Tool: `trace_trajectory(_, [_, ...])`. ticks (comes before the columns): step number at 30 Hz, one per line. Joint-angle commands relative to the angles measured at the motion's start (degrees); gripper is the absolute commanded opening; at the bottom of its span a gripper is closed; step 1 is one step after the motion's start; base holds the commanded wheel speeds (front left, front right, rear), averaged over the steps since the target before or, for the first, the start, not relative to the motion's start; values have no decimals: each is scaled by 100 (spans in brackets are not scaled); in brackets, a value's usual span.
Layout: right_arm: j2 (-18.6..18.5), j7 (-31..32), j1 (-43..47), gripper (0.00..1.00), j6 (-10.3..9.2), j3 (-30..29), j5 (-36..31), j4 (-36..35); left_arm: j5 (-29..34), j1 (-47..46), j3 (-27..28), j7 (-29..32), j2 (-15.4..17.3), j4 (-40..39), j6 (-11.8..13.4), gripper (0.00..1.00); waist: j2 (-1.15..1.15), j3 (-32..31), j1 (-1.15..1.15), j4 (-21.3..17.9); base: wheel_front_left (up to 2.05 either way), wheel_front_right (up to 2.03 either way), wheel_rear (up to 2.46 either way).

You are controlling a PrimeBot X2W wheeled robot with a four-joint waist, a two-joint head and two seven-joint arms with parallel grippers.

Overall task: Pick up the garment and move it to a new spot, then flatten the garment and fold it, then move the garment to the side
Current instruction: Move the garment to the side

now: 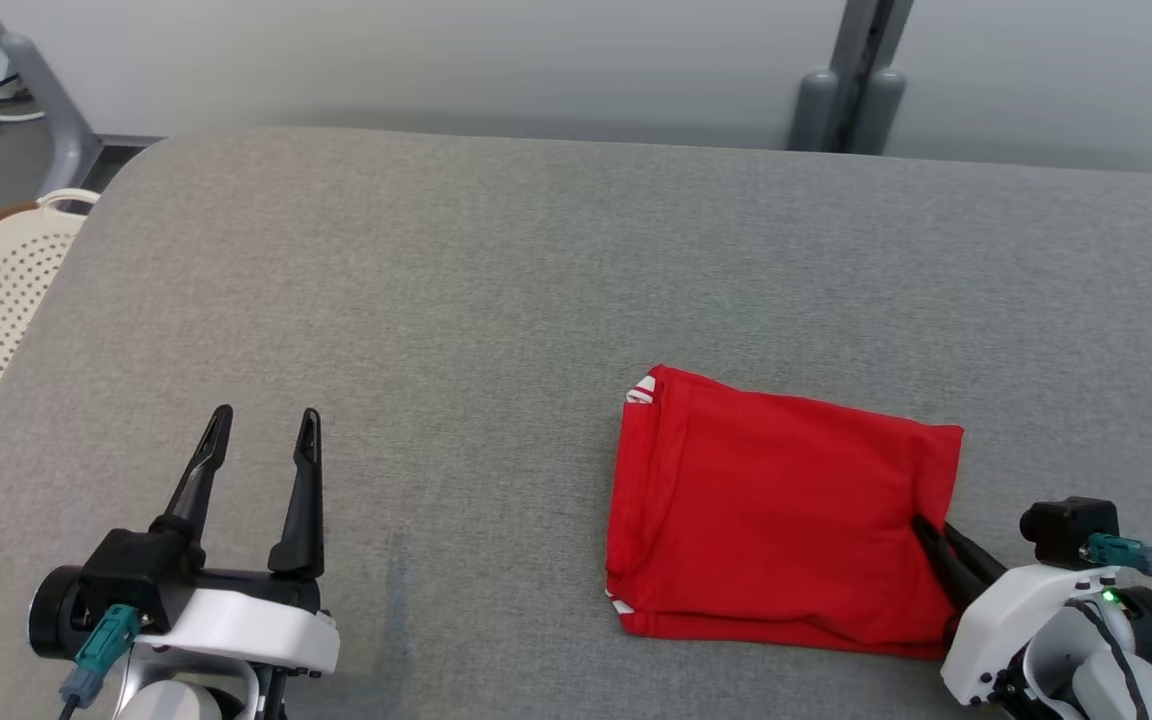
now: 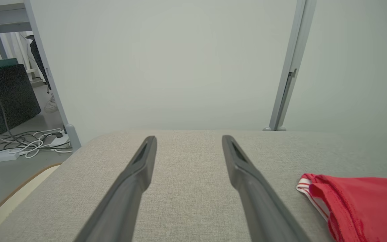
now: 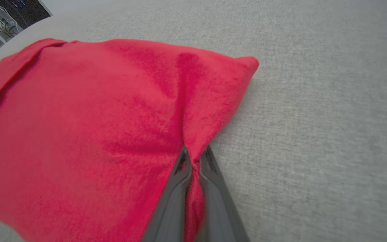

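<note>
A folded red garment, judged soft, light and limp, is seen lying right of centre on the grey worktop. Its right edge is pinched in the closed right hand; every layer should be caught there. The left hand is held wide open and empty.

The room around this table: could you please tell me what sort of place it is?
Probably a robot test lab: plain partition panels on metal posts, loose cables on the floor beside a dark equipment cabinet.
</note>
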Motion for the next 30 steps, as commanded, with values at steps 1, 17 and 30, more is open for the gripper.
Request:
trace_trajectory(1, [-144,-59,-26,0,-4,8,-22,10,-11,39,25,-22,55,12,-25,100,0,-93,0,-218,0,0,0])
trace_trajectory(17, [-995,-199,-759,0,-3,-151,-239,-540,111,-266,-203,45,125,-241,-101,100,0,111,0,-1634,0,0,0])
trace_trajectory(30, [-1970,-234,-2332,0,-3,-169,-174,-272,357,-868,-505,359,291,-572,-242,100,0,914,0,-2013,0,0,0])
